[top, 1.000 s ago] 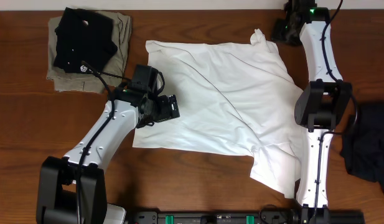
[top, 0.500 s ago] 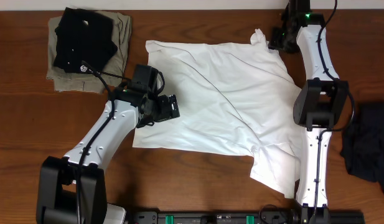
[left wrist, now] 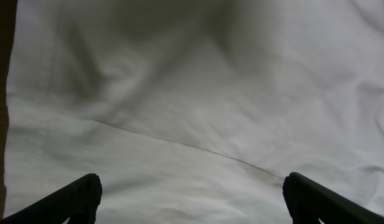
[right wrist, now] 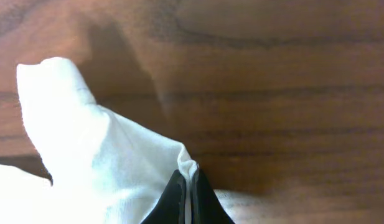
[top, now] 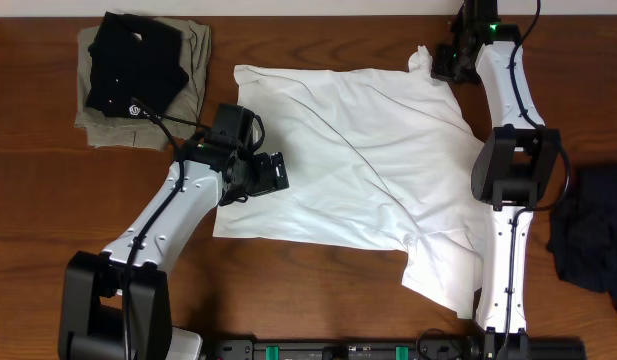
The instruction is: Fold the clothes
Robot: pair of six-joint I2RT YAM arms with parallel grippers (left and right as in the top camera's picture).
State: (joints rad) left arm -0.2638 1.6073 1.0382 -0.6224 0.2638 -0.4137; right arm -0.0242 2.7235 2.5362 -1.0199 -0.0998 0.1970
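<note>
Spreading across the middle of the wooden table [top: 318,290], the white T-shirt [top: 358,170] is lying flat and wrinkled, with one short sleeve trailing toward the near right edge. At the far left corner, a folded black shirt [top: 133,65] is resting on top of a folded khaki garment [top: 193,90], well apart from the T-shirt. A heap of dark cloth [top: 593,235] is sitting at the right edge, beside your right arm. Your left gripper [top: 275,172] is hanging over the T-shirt's left edge with its jaws spread wide and gripping nothing. Its wrist view is showing only creased white fabric between the fingertips [left wrist: 86,193], and you cannot tell whether they are touching it. Your right gripper [top: 440,62] is clamping a small fold of the T-shirt's far right corner, the two fingers [right wrist: 179,199] pressing together on the fabric just above bare wood.
</note>
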